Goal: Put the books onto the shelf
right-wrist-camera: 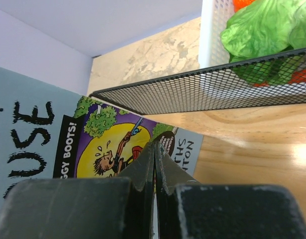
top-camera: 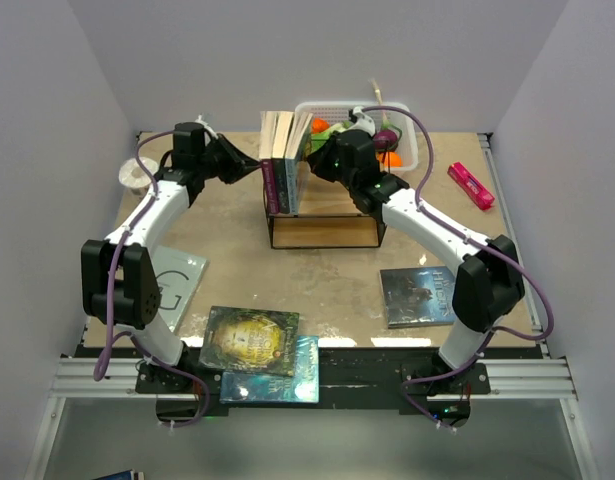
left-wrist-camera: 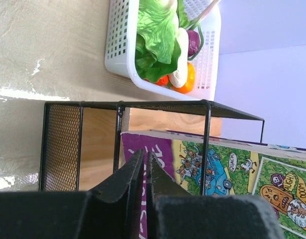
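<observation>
The shelf [top-camera: 325, 232] stands mid-table, and three books [top-camera: 281, 160] stand upright at its left end. My left gripper [top-camera: 255, 166] is shut and empty, its tips [left-wrist-camera: 144, 157] at the purple cartoon cover [left-wrist-camera: 192, 159] behind the shelf's wire bars [left-wrist-camera: 206, 129]. My right gripper [top-camera: 310, 162] is also shut and empty. Its tips [right-wrist-camera: 155, 147] rest at the other outer cover [right-wrist-camera: 100, 144], under the mesh side [right-wrist-camera: 217, 89]. A green-gold book [top-camera: 250, 338], a teal-blue book [top-camera: 287, 382] and a dark blue-grey book [top-camera: 417, 296] lie flat near the front edge.
A white basket of vegetables [top-camera: 412, 128] stands right behind the shelf. A pink oblong [top-camera: 470, 185] lies at the back right and a roll of tape [top-camera: 132, 178] at the back left. A pale flat book [top-camera: 185, 280] lies under my left arm.
</observation>
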